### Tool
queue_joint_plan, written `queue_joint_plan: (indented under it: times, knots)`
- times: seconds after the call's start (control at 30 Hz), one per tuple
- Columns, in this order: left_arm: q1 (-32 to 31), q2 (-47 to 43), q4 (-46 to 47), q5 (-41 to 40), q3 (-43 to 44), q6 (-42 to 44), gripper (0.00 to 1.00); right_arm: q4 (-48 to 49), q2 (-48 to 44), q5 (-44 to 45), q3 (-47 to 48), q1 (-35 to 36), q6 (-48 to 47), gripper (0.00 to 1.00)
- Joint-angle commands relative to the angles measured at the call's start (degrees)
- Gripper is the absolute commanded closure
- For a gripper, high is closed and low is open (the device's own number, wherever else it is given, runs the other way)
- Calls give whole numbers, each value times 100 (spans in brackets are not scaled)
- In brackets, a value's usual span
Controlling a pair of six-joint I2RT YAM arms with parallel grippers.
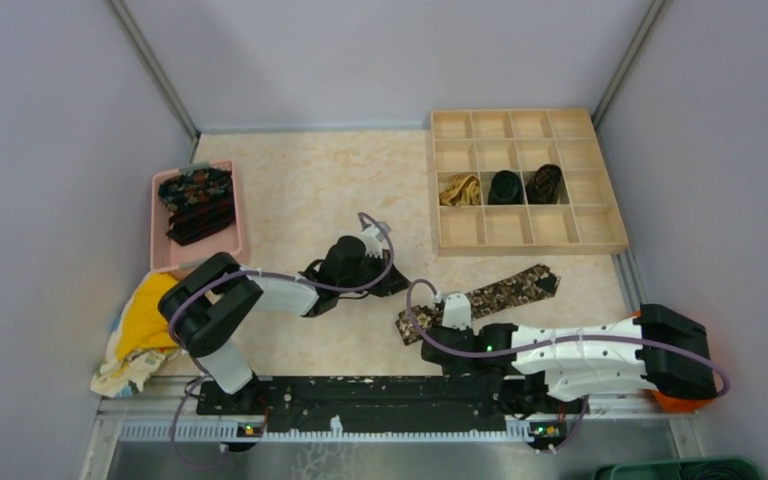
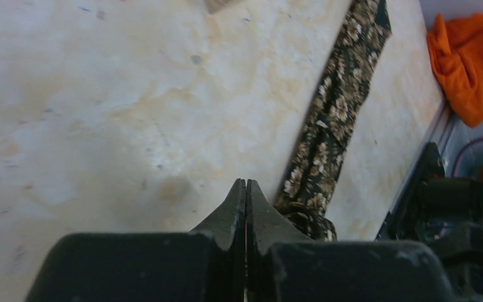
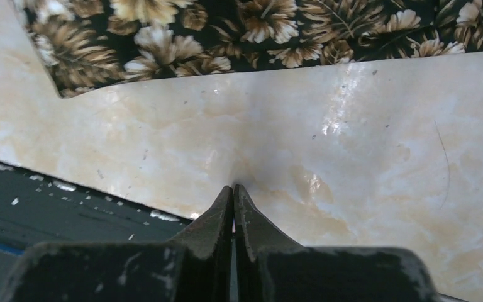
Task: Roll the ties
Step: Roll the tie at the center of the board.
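Observation:
A long dark tie with a tan floral print (image 1: 505, 290) lies flat and diagonal on the table, in front of the wooden tray. My left gripper (image 1: 403, 288) is shut and empty, just left of the tie's near end. In the left wrist view its tips (image 2: 246, 182) sit beside the tie (image 2: 336, 107), whose near end looks slightly curled. My right gripper (image 1: 426, 340) is shut and empty, low over the table near that same end. In the right wrist view its tips (image 3: 234, 187) rest on bare table below the tie (image 3: 258, 31).
A wooden compartment tray (image 1: 610, 235) at the back right holds a golden-tan roll (image 1: 459, 189) and two dark rolls. A pink tray (image 1: 158, 255) at the left holds several dark ties. Yellow cloth (image 1: 145, 320) lies front left, orange cloth (image 2: 468, 63) front right. A black rail (image 1: 360, 392) runs along the near edge.

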Motion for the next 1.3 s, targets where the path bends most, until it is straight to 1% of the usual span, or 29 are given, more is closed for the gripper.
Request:
queue_joint_plan:
  times: [0.0,0.2,0.43,0.57,0.7,0.77,0.83,0.9,0.97,1.07,1.17,1.27]
  knots:
    - [-352,218,244,699,156,173,100,742,38,-142,-313,-278,248,100]
    - [-682,428,156,692,-151,148,100,1566,163,-466,-794,-624,43,100]
    - [-972,465,209,636,-615,26,100,2223,809,-711,-787,-1023,-370,100]
    - [-1035,426,174,523,-756,30,100,2365,1142,-731,-637,-1125,-558,100]
    - [-1036,380,51,381,-696,104,100,2372,1263,-715,-529,-1143,-645,100]
    - [-1029,391,-74,337,-579,123,100,2243,1227,-703,-461,-1139,-676,100]
    - [-1027,393,-416,92,-396,199,100,1939,1039,-618,-353,-1145,-710,100]
    - [-1016,292,-1017,-575,-205,235,100,1523,738,-496,-243,-1136,-744,100]
    - [-928,58,-1638,-1499,-60,138,100,1074,337,-360,-151,-1120,-783,100]
    - [-517,-467,-2195,-2407,-69,-124,100,571,-264,-230,-6,-1096,-862,99]
    - [8,-875,-2477,-2618,-119,-314,100,163,-572,-127,247,-1023,-906,97]
    - [341,-1200,-2493,-2510,-250,-301,100,-305,-380,262,686,-747,-849,96]
